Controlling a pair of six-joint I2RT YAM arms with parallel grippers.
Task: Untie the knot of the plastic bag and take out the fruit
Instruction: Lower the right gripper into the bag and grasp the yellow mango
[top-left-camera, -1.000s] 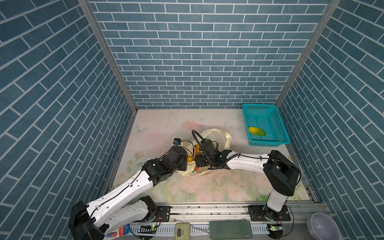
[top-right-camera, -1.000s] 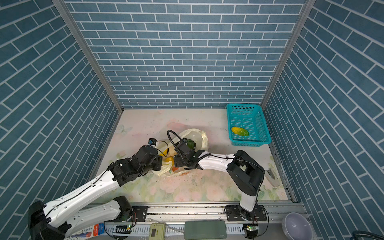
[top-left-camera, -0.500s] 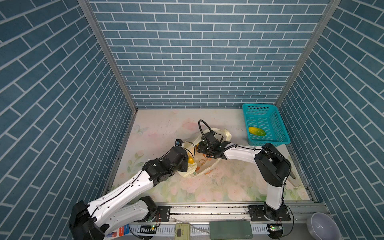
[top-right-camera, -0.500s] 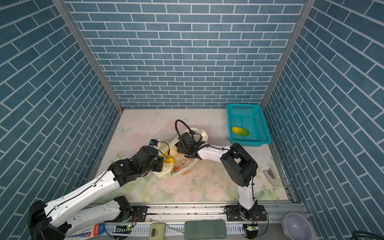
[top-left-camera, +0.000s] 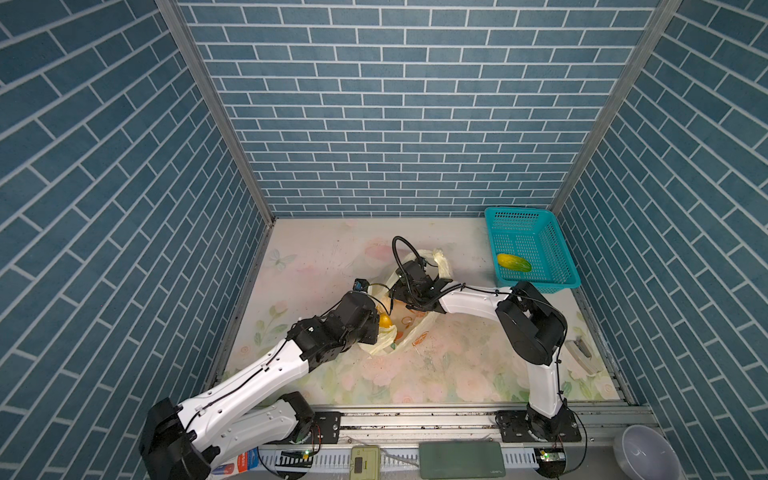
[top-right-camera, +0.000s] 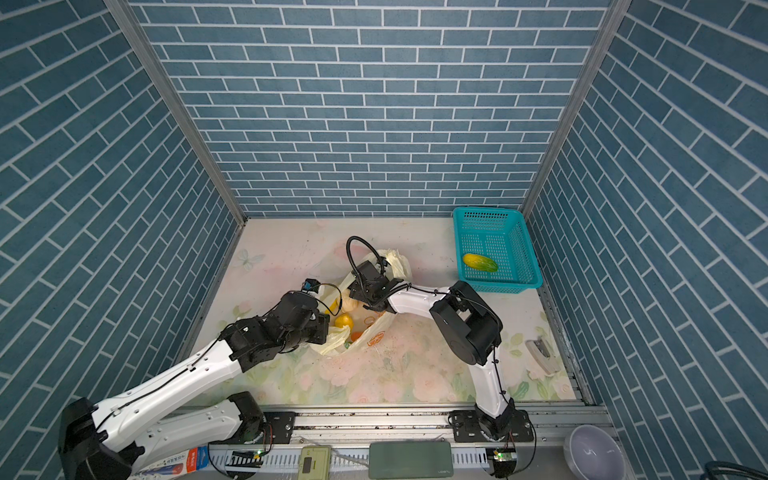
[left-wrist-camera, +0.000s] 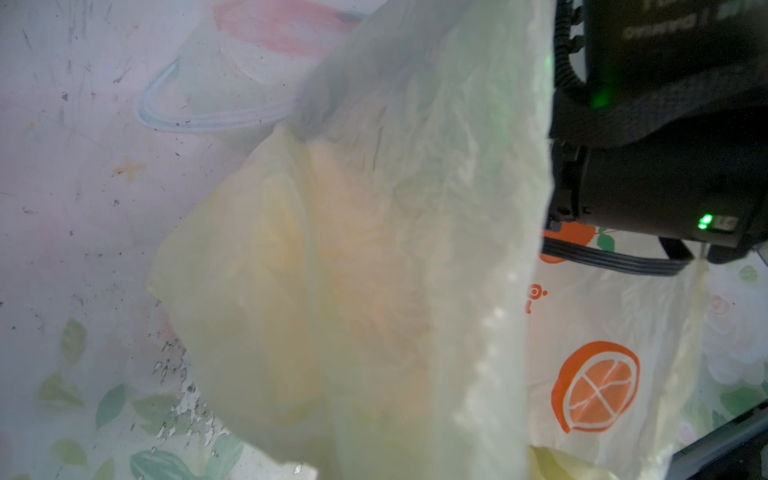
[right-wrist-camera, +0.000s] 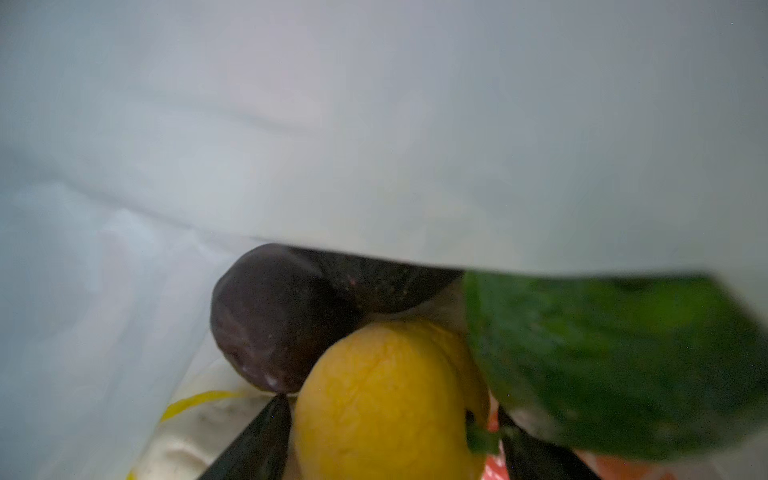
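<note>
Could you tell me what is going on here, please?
The left gripper is shut on the edge of the plastic bag, holding it open. The right gripper reaches inside, jaws open on either side of a lemon, beside a dark fruit and a green fruit. One yellow-green fruit already lies in the teal basket.
</note>
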